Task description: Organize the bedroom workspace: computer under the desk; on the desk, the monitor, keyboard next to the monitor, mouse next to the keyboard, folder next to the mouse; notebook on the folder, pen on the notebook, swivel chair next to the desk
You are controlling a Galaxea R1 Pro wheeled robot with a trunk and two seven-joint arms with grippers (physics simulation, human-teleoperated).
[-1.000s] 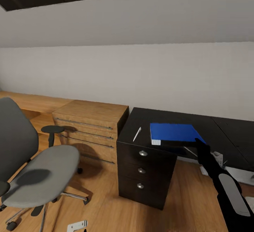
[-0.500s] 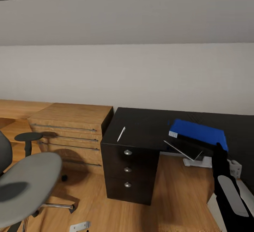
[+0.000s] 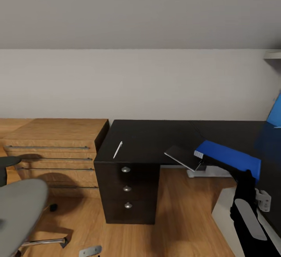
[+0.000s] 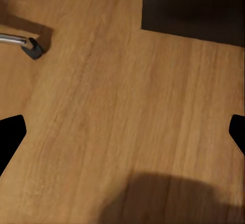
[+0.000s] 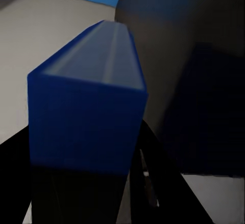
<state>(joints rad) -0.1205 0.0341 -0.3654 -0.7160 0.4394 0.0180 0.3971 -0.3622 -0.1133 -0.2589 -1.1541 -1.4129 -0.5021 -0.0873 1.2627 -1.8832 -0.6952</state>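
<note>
White sloped-ceiling bedroom, wood floor (image 4: 122, 106). The black desk (image 3: 148, 140) spans centre to three o'clock. The right gripper (image 3: 246, 175) at four o'clock clamps the blue folder (image 3: 230, 157); the notebook (image 3: 183, 157) juts at its nine o'clock, over the desk's front edge. Pen (image 3: 118, 149) on the desk.

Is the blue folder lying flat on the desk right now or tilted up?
Tilted: the blue folder slopes down from its pale end to the right hand, which grips its other end over the desk edge.

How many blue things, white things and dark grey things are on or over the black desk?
Blue: 2, the folder and a panel
White: 1, the pen
Dark grey: 1, the notebook
Total: 4
</note>
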